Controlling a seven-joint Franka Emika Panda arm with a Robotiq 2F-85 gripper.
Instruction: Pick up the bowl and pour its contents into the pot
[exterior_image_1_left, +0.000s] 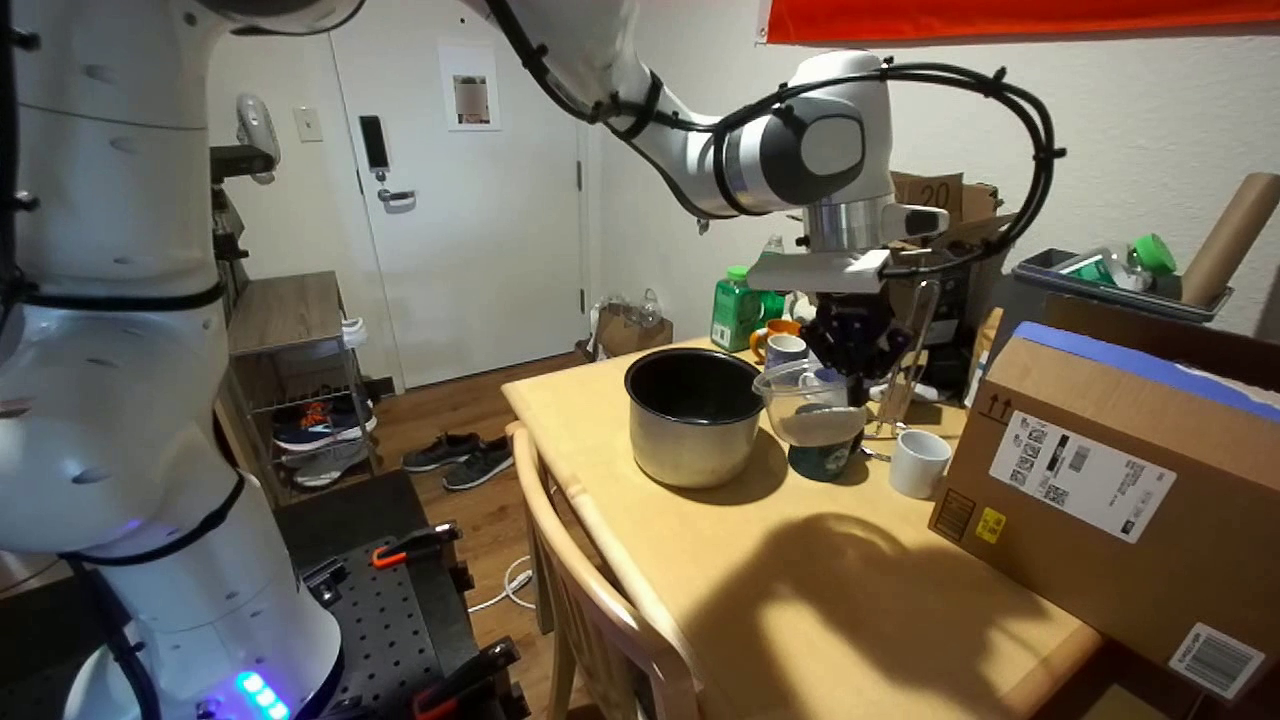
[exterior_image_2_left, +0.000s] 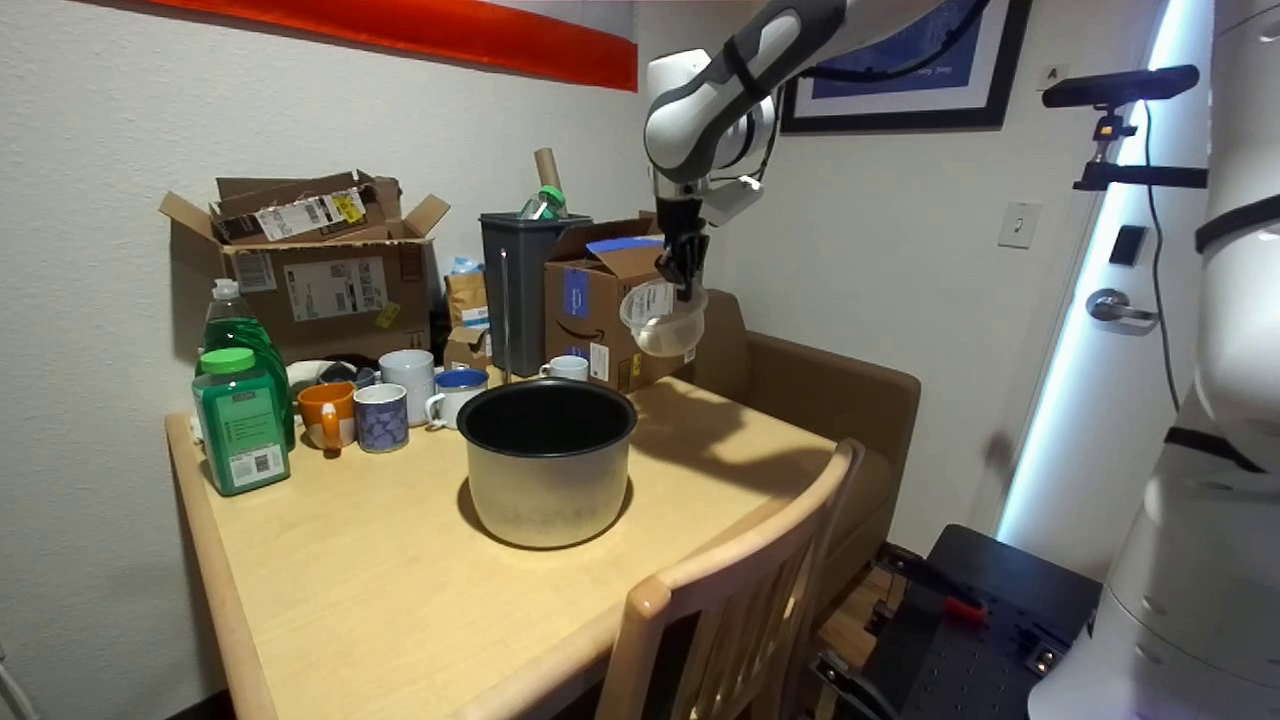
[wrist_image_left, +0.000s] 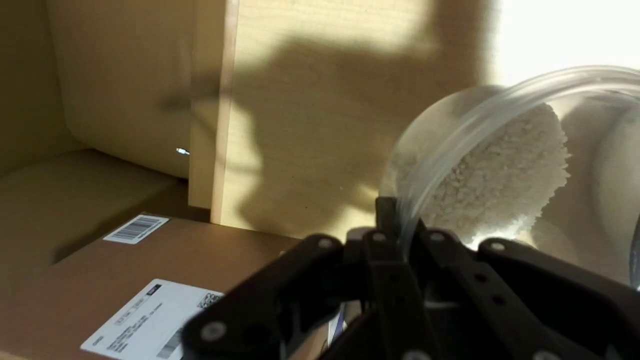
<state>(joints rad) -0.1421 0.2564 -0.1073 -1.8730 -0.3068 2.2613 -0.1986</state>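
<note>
Black end effector (wrist_image_left: 404, 225) pinches clear round plastic bowl (wrist_image_left: 467, 132) by rim — carrying, seemingly; next, centring above silver-grey round metal pot (exterior_image_2_left: 548, 498).

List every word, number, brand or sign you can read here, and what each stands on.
"20": on cardboard by the wall
"A", apparently: on a small wall plate
Two upward arrows: on the box with blue tape
Curved arrow: on that same box
Too small or blurred: shipping labels, barcode labels, green-capped bottle's label, framed print's lettering, dark cup's emblem
</note>
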